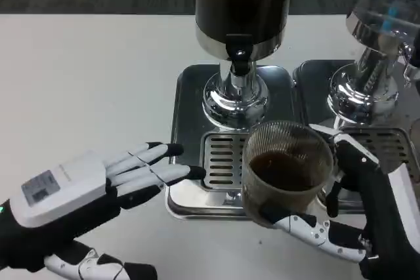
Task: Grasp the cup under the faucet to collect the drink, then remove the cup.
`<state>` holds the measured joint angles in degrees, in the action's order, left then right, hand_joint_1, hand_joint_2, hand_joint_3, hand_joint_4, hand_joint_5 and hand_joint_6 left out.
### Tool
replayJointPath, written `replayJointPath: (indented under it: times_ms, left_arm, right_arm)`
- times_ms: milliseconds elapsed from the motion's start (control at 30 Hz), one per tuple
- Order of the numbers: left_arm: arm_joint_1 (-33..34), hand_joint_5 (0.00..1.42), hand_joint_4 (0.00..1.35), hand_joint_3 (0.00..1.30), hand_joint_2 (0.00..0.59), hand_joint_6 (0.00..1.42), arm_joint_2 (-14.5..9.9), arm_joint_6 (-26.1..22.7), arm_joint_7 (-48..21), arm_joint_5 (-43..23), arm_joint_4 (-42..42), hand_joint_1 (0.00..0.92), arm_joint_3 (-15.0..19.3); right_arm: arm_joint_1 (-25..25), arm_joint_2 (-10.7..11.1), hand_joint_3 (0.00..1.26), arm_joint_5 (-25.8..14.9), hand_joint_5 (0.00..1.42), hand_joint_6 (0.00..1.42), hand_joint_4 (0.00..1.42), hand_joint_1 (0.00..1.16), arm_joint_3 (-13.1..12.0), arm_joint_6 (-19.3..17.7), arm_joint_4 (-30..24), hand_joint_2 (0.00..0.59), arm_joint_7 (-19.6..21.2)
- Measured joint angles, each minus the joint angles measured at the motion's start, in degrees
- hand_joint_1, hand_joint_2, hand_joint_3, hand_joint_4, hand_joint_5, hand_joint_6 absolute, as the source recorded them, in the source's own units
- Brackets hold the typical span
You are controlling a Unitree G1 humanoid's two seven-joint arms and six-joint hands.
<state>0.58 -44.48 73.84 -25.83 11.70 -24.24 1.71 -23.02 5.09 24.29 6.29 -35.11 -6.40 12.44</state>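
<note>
cup (287, 165): ribbed clear glass, dark drink inside, above drip tray (216, 159) front edge
right hand (357, 211): wrapped around cup, holding it
left hand (98, 185): fingers spread, nothing held, beside tray
faucet (240, 57): behind cup

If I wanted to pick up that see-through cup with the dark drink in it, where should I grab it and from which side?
Probably around its ribbed side wall, coming from the side, as the right hand does now. The cup stands upright with an open top and dark drink inside, so reaching from above would risk dipping fingers in it. The wall is round with no handle in sight, so fingers wrapping it low, near the base, seem steadiest.
</note>
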Motion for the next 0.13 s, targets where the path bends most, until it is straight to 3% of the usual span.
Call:
replayJointPath:
  times_ms: [133]
  left_arm:
    - [-0.25,0.0,0.0,0.09,0.146,0.02,0.0,0.01,0.31,0.0,0.25,0.0,-0.06]
  right_arm:
    - [-0.07,0.0,0.69,0.0,0.99,1.28,0.81,0.8,-0.16,0.0,-0.01,0.19,-0.03]
